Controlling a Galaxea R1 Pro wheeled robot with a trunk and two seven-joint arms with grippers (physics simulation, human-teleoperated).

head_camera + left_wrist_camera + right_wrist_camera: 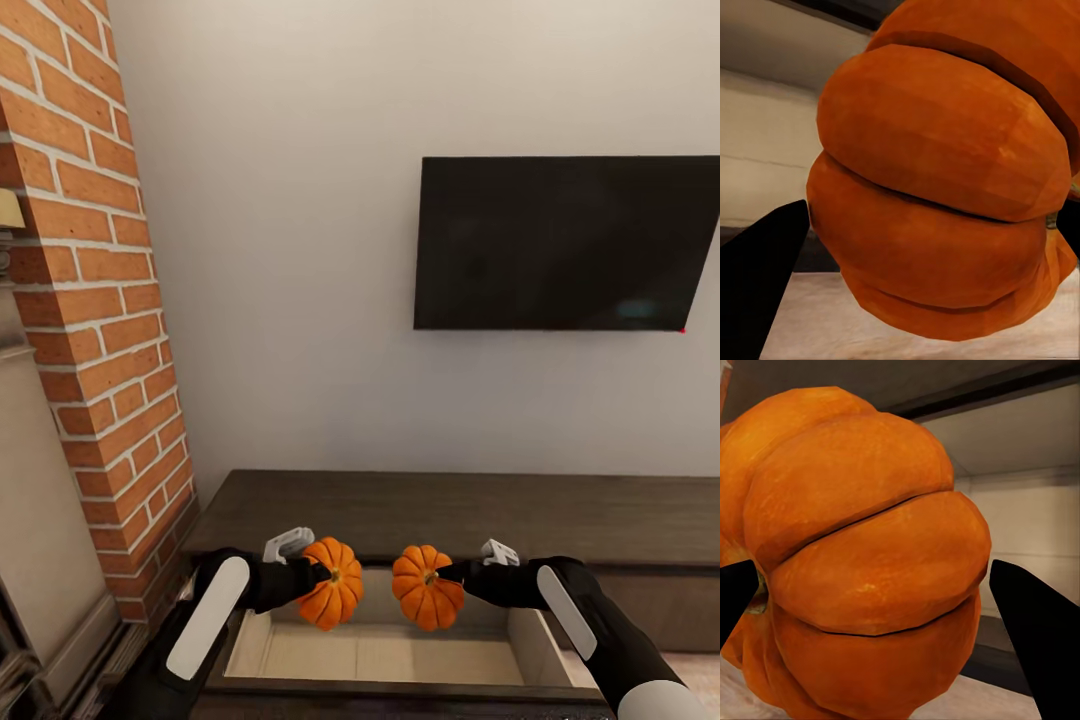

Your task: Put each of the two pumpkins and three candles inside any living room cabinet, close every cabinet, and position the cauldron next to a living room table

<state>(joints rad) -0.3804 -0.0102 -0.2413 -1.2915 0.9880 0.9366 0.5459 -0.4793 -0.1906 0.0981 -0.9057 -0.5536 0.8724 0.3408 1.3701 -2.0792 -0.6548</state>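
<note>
- Two pumpkins hang side by side in the air over an open drawer (375,650) of the cabinet (450,515): the left pumpkin (332,583) and the right pumpkin (427,587), near each other but apart, stems turned toward the head camera.
- The left gripper (322,572) has its jaws clenched on the left pumpkin; the right gripper (448,574) grasps the right pumpkin the same way, each arm reaching in from its own side.
- The head view alone gives the layout: both arms, the drawer's pale wood interior below the pumpkins, and the dark cabinet top behind.
- The left wrist view brings its pumpkin (945,187) very close, ribs bulging between two dark fingers (761,285), with the pale drawer wall behind.
- The right wrist view shows the other pumpkin (862,562) sitting between its fingers (1039,645), a bit of greenish stem at the edge.
- Around them: a brick column (95,300) to the left, a dark television (565,245) on the pale wall above the cabinet.
</note>
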